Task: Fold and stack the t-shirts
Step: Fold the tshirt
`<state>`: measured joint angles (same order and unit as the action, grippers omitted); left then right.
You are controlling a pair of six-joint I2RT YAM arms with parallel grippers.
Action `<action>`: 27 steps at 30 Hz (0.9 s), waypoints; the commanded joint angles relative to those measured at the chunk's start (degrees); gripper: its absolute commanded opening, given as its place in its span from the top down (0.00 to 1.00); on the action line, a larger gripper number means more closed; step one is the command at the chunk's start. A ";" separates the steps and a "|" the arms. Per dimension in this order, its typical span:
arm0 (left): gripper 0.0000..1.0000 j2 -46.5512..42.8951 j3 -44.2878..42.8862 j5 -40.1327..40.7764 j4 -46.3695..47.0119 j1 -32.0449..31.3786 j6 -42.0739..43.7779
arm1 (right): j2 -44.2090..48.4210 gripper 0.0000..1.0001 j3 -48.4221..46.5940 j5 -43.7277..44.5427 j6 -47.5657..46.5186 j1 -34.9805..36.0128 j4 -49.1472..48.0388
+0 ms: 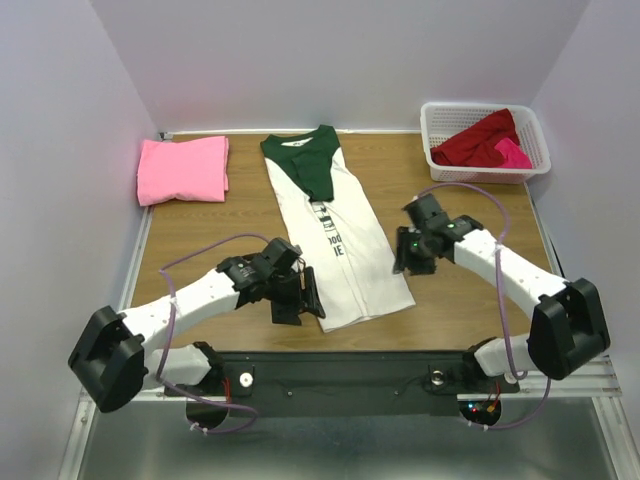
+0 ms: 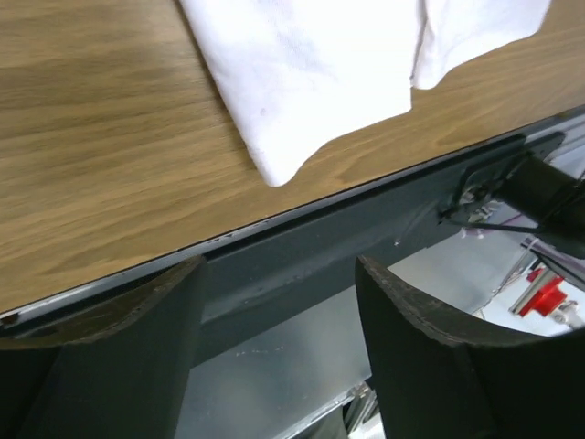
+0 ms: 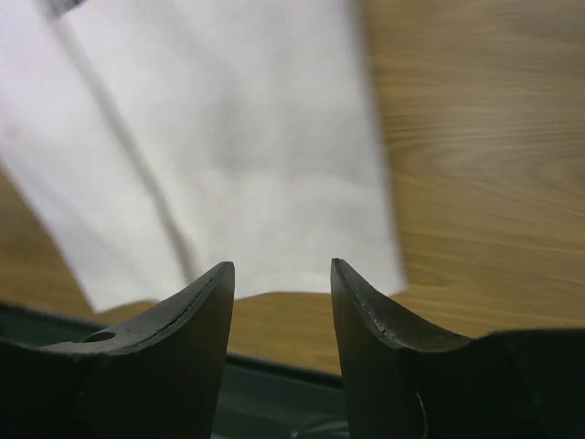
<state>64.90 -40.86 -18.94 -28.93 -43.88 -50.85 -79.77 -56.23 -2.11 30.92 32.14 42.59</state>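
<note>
The white t-shirt with dark green sleeves point(image 1: 335, 225) lies on the table folded lengthwise into a narrow strip, collar at the far end, hem near the front edge. Its white hem shows in the left wrist view point(image 2: 311, 82) and the right wrist view point(image 3: 228, 174). My left gripper point(image 1: 300, 297) is open and empty, just left of the hem. My right gripper point(image 1: 408, 252) is open and empty, just right of the strip's middle. A folded pink t-shirt point(image 1: 182, 170) lies at the far left. Dark red point(image 1: 478, 140) and magenta point(image 1: 512, 153) shirts lie in the basket.
A white lattice basket point(image 1: 437, 118) stands at the far right corner. The table's dark front edge point(image 2: 302, 247) runs just below the shirt's hem. White walls close in the left, back and right sides.
</note>
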 commanded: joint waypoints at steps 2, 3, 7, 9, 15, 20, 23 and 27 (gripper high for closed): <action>0.26 5.13 -0.09 1.36 4.93 -2.35 -3.55 | 3.65 0.46 3.93 2.64 -4.63 -10.42 3.82; 0.26 6.10 -0.10 1.36 5.28 -2.61 -3.12 | 3.83 0.46 4.45 2.38 -4.90 -11.13 3.64; 0.27 10.50 -0.89 1.54 5.37 -3.14 -1.71 | 3.92 0.42 6.74 0.55 -4.81 -12.36 2.15; 0.29 12.61 -1.32 1.54 5.37 -3.14 -1.10 | 3.83 0.36 7.71 -0.44 -4.64 -12.54 1.10; 0.37 15.60 -3.26 4.25 2.92 -3.93 -3.37 | 4.09 0.35 8.59 -1.49 -3.85 -12.54 -0.92; 0.39 16.13 -6.06 7.77 1.51 -6.04 -9.17 | 4.36 0.35 9.82 -3.51 -2.62 -12.54 -4.09; 0.40 17.18 -7.39 9.44 1.33 -8.32 -13.65 | 3.92 0.35 10.08 -4.74 -3.49 -12.54 -4.97; 0.40 19.73 -8.09 9.62 0.10 -10.96 -17.69 | 3.74 0.35 10.43 -4.40 -4.63 -12.54 -5.15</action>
<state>82.76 -47.44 -11.38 -26.02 -52.53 -62.87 -76.84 -46.74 -5.87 27.38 19.90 40.05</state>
